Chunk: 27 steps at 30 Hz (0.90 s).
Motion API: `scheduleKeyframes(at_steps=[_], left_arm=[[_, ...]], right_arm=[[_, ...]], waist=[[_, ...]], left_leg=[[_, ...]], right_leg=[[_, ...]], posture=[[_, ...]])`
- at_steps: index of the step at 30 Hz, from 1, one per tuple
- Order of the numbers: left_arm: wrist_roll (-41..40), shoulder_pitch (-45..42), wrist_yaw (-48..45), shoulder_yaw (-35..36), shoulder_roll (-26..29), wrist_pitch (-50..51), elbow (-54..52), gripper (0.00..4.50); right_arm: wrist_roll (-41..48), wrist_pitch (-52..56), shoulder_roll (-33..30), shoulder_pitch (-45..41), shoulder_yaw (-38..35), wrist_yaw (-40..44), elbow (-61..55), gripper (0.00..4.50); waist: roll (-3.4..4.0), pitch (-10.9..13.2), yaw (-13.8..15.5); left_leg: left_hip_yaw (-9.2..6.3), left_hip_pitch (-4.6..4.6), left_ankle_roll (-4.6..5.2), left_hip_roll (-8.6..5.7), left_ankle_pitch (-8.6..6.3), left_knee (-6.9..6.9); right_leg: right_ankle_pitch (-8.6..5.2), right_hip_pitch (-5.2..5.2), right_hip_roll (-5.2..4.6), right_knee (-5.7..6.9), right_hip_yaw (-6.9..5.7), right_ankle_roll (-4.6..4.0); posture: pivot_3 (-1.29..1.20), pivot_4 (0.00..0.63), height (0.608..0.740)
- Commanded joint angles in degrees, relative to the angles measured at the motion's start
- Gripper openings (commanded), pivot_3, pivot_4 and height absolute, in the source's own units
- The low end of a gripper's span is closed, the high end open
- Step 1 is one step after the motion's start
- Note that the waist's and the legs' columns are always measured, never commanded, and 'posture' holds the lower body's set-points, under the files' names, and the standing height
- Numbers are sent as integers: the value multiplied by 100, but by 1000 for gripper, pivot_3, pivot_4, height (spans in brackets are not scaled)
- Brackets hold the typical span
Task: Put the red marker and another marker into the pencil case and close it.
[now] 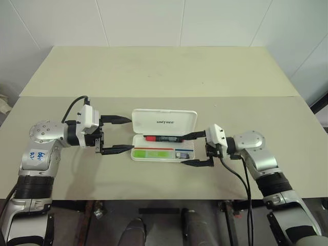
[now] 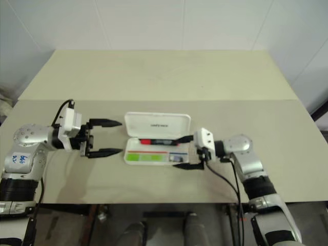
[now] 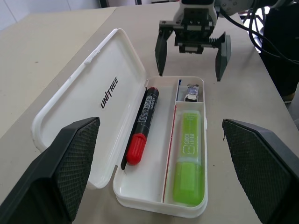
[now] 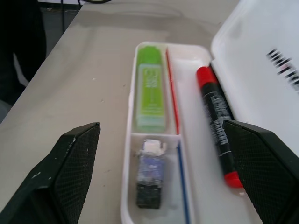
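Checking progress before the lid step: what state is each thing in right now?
pencil case: open, lid tilted back, lying on the table.
red marker: lying in the case's compartment next to the lid, cap on.
green highlighter: lying in the case's front compartment.
small dark item: in the small end compartment.
left gripper: open, holding nothing, beside one end of the case.
right gripper: open, holding nothing, at the other end.

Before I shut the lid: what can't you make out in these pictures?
- Small dark item in the case's end compartment: too small and blurred in both wrist views to name.
- Print on the green highlighter: too faint, left wrist view.
- Lid lettering: cut off by the picture edge in the right wrist view.
- Red marker's underside: hidden against the tray.
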Motion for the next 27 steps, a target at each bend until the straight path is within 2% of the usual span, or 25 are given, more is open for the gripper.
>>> scheduleKeyframes(at_steps=[1,15,19,27], left_arm=[[-77,-93,51,129,34,-34,-1,4500],[-34,-24,-100,529,279,-458,1106,4500],[-99,-2,-175,561,287,-426,1159,3621],[-161,-80,-137,603,162,-318,1180,775]], right_arm=[[537,311,-134,-33,-510,-134,-534,4472],[1558,1436,-533,548,-1393,-666,-2028,4472],[1574,1519,-708,758,-1412,-612,-2226,4500],[1179,1138,-730,806,-1220,-534,-2092,4500]], waist=[[0,0,-2],[1,0,21],[1,0,77],[1,0,118]], left_leg=[[0,0,0,0,0,0],[1,0,0,0,0,-1],[1,-2,0,1,0,-2],[3,-1,0,1,0,-3]], right_leg=[[0,0,0,0,0,0],[-1,-4,-1,5,0,-2],[-1,-3,0,1,0,-2],[-1,-4,0,1,0,-1]], posture=[[0,150,740],[0,150,740],[0,150,740],[0,150,740]])
